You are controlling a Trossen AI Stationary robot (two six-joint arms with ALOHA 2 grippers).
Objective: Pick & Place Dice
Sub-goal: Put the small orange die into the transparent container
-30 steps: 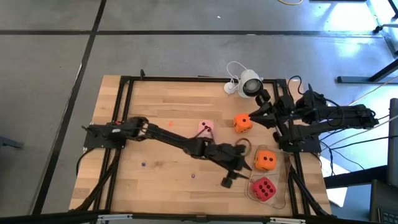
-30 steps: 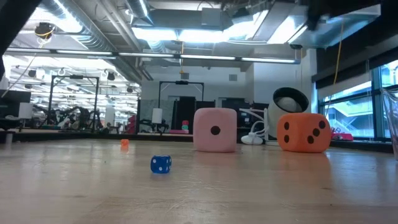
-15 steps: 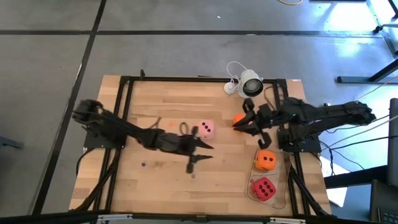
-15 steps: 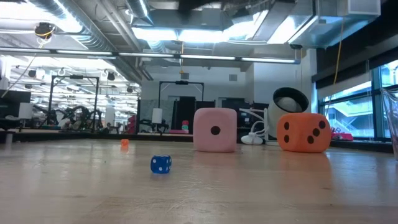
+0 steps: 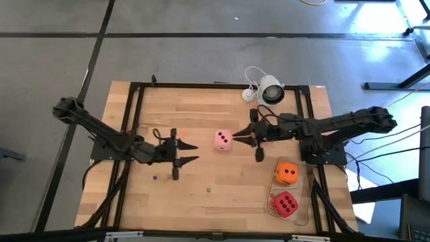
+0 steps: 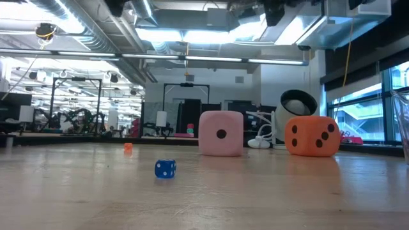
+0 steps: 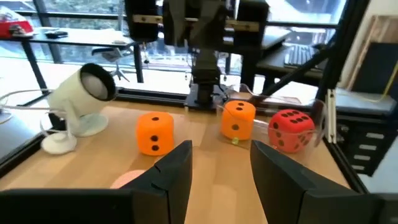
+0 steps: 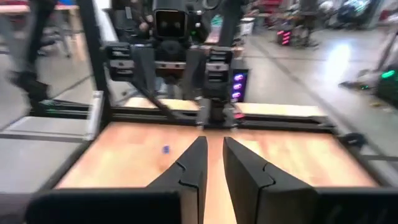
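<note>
The pale pink die (image 5: 223, 140) rests flat on the wood near the table's middle and also shows in the low view (image 6: 221, 133). One orange die (image 6: 312, 135) sits on the table under my right arm, which hides it from above. The second orange die (image 5: 287, 173) and the red die (image 5: 285, 203) sit in a clear tray. My right gripper (image 5: 235, 138) hangs high, just right of the pink die, open by a narrow gap (image 8: 214, 142). My left gripper (image 5: 193, 152) is open (image 7: 221, 149), raised left of the pink die.
A white round lamp (image 5: 271, 91) stands at the far edge. The clear tray's rim (image 5: 310, 195) runs along the right near corner. A tiny blue die (image 6: 165, 168) and a tiny orange one (image 6: 128, 147) lie on the wood. A black frame borders the table.
My left gripper has drawn back from beside the tray, across the table toward its left edge. My right gripper has reached from the far right corner toward the table's left, passing over the orange die to the pink die. No die has moved.
</note>
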